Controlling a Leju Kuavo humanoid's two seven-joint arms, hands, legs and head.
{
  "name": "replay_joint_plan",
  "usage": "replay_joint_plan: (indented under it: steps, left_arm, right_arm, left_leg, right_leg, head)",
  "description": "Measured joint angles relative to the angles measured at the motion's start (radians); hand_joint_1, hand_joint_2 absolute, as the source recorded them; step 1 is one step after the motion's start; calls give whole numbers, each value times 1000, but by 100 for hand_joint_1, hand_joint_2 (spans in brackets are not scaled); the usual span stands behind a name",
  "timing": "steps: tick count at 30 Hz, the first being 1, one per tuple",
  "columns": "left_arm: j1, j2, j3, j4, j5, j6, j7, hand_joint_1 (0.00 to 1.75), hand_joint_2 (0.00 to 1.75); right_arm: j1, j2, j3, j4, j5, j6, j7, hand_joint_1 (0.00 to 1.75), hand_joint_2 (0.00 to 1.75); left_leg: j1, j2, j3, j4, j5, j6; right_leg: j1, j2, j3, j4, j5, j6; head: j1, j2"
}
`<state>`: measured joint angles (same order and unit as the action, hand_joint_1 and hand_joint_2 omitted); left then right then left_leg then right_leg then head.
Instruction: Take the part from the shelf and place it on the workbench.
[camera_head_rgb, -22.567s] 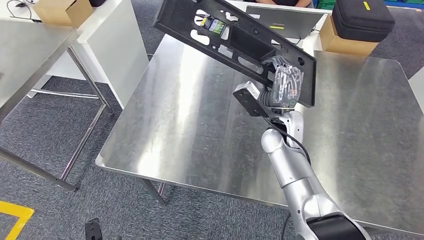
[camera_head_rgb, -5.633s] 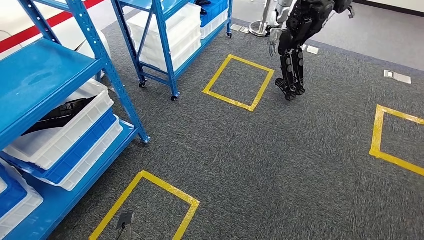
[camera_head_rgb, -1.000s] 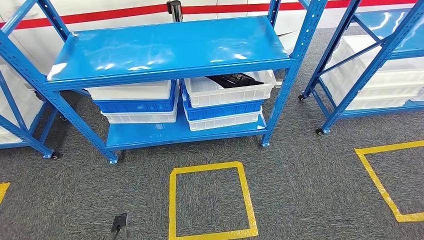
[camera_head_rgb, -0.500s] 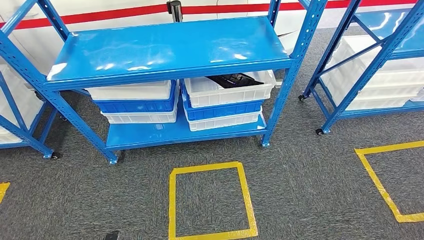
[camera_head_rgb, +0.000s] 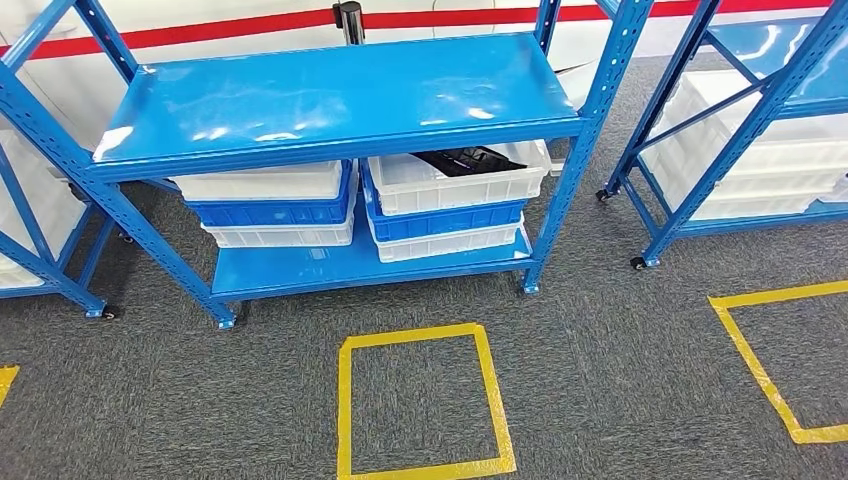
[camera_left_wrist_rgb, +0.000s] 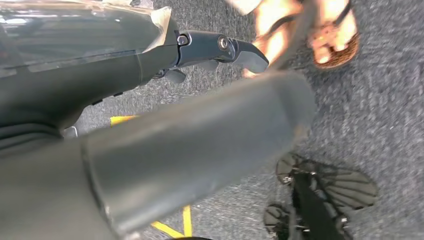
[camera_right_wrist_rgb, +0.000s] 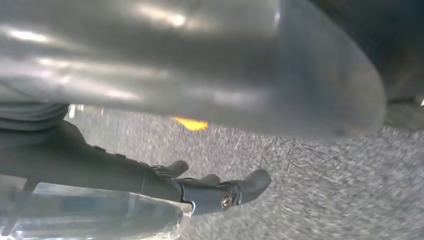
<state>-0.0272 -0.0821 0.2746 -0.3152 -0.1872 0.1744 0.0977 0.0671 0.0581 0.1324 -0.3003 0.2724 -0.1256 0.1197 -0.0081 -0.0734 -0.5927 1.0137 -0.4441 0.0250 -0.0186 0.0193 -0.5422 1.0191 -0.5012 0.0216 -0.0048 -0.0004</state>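
A black part (camera_head_rgb: 462, 160) lies in the upper white bin (camera_head_rgb: 455, 186) on the right of the blue shelf's (camera_head_rgb: 330, 95) lower level, partly hidden under the top board. My left hand (camera_left_wrist_rgb: 150, 115) hangs over the carpet with its fingers (camera_left_wrist_rgb: 220, 47) stretched out and nothing in it. Hanging the same way, my right hand (camera_right_wrist_rgb: 150, 75) has its fingers (camera_right_wrist_rgb: 215, 192) extended and holds nothing.
White and blue bins (camera_head_rgb: 268, 207) are stacked on the shelf's left half. Another blue shelf (camera_head_rgb: 740, 110) with white bins stands to the right, a third (camera_head_rgb: 30, 230) at the left. Yellow tape squares (camera_head_rgb: 420, 400) mark the grey carpet. A person's sandalled feet (camera_left_wrist_rgb: 300, 30) are close behind me.
The camera has turned from the workbench, where my right hand held a black part, to the shelf. Over the last second the view is steady; a small dark piece left the lower edge.
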Motion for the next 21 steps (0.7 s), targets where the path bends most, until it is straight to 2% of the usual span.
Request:
replay_joint_plan:
  steps: [12,21]
  left_arm:
    - [138,51,-193,-55,160,-147,-83,0,0]
    - [162,60,-236,-67,184,-170,-97,0,0]
  right_arm:
    - [58,-47,-88,-61,-234,105,-100,0,0]
    - [68,-57,-109,-76,-269,125,-117,0,0]
  left_leg:
    - [0,0,4,0,-5,1]
    - [0,0,4,0,-6,1]
  right_leg:
    - [0,0,-3,0,-4,-1]
    - [0,0,-3,0,-5,-1]
  head:
    - [0,0]
    - [0,0]
